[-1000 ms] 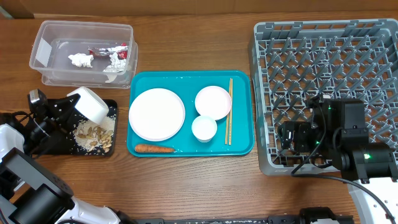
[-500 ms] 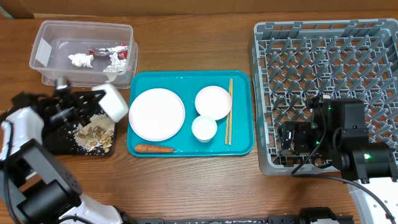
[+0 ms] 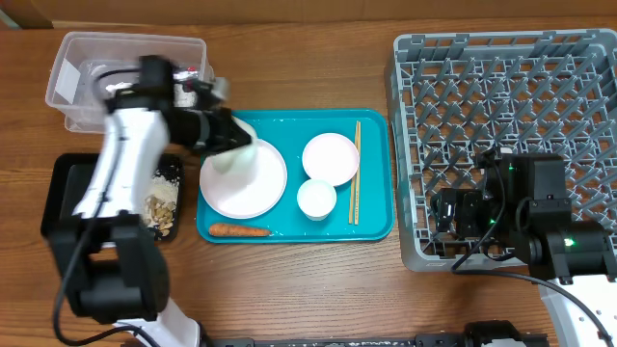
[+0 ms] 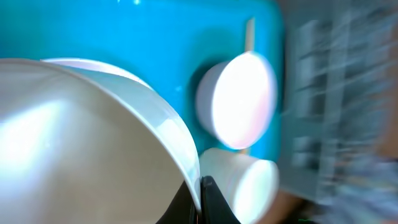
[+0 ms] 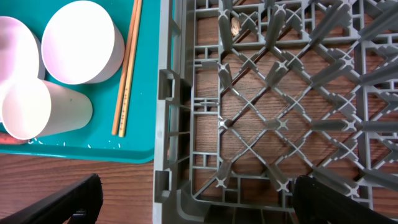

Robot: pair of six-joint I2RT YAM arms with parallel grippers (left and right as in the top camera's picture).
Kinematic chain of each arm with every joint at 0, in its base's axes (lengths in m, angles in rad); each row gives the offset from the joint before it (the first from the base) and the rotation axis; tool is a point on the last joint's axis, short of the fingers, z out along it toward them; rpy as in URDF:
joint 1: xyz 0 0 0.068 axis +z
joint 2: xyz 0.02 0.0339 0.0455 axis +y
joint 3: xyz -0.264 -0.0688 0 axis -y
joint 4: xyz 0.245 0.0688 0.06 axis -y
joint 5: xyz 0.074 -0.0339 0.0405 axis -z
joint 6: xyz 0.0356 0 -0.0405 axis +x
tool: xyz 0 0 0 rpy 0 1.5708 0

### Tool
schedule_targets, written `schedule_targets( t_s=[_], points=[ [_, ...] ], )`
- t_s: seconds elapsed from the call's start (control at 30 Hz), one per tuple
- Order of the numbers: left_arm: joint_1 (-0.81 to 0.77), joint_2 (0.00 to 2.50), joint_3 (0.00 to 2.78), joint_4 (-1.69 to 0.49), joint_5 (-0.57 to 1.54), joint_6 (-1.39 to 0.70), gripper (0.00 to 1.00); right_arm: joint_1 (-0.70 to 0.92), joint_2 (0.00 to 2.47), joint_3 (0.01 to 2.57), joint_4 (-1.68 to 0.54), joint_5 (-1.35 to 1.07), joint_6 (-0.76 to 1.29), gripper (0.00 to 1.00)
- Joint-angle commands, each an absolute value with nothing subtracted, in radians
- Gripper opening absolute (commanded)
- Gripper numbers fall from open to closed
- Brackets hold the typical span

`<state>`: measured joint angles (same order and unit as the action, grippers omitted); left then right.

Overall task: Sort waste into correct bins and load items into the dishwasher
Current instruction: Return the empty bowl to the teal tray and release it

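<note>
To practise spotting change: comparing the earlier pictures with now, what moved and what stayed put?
The left gripper, shut on the round white bowl, carried it from above the shallow black rectangular tray rightward to over the round white plate. The right gripper stayed open over the grey plastic dish rack; nothing else moved.

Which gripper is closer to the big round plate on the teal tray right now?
Left. The left gripper, shut on a white bowl, is over the plate, at its upper-left edge. The right gripper hangs open over the dish rack, beyond the tray.
</note>
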<state>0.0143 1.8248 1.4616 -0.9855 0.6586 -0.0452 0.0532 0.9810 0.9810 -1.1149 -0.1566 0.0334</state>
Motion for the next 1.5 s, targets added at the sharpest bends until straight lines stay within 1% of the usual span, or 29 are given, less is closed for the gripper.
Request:
schedule_targets(
  t_s=[0.0, 0.13, 0.3, 0.53, 0.77, 0.97, 1.0, 1.07, 1.17, 1.23, 1.3, 1.47],
  points=[
    [-0.103, 1.807, 1.474, -0.969, 0.286, -0.089, 0.04, 0.055, 0.978, 1.009, -1.110, -0.158, 0.038, 1.00],
    [-0.226, 1.811, 1.474, -0.960, 0.120, -0.120, 0.04, 0.055, 0.978, 1.009, -1.110, -0.158, 0.039, 1.00],
    [-0.303, 1.811, 1.474, -0.965, 0.025, -0.145, 0.04, 0.055, 0.978, 1.009, -1.110, -0.158, 0.038, 1.00],
    [-0.313, 1.811, 1.430, -0.958, -0.001, -0.208, 0.04, 0.055, 0.978, 1.009, -1.119, -0.159, 0.039, 1.00],
    [-0.315, 1.811, 1.328, -0.910, 0.000, -0.211, 0.04, 0.055, 0.978, 1.009, -1.119, -0.159, 0.039, 1.00],
    [-0.315, 1.811, 1.282, -0.897, 0.000, -0.211, 0.06, 0.055, 0.978, 1.009, -1.121, -0.158, 0.039, 1.00],
    [-0.315, 1.811, 1.275, -0.890, 0.000, -0.211, 0.09, 0.055, 0.978, 1.009, -1.121, -0.158, 0.039, 1.00],
    [-0.315, 1.811, 1.269, -0.882, 0.001, -0.211, 0.18, 0.055, 0.978, 1.009, -1.121, -0.159, 0.039, 1.00],
    [-0.315, 1.811, 1.269, -0.880, 0.006, -0.211, 0.29, 0.055, 0.978, 1.009, -1.121, -0.159, 0.039, 1.00],
    [-0.315, 1.811, 1.271, -0.878, 0.020, -0.210, 0.33, 0.055, 0.978, 1.009, -1.122, -0.159, 0.039, 1.00],
    [-0.315, 1.809, 1.288, -0.891, 0.038, -0.210, 0.33, 0.055, 0.978, 1.009, -1.126, -0.159, 0.039, 1.00],
    [-0.315, 1.802, 1.416, -0.978, 0.175, -0.210, 0.39, 0.055, 0.978, 1.009, -1.128, -0.158, 0.039, 1.00]
  ],
)
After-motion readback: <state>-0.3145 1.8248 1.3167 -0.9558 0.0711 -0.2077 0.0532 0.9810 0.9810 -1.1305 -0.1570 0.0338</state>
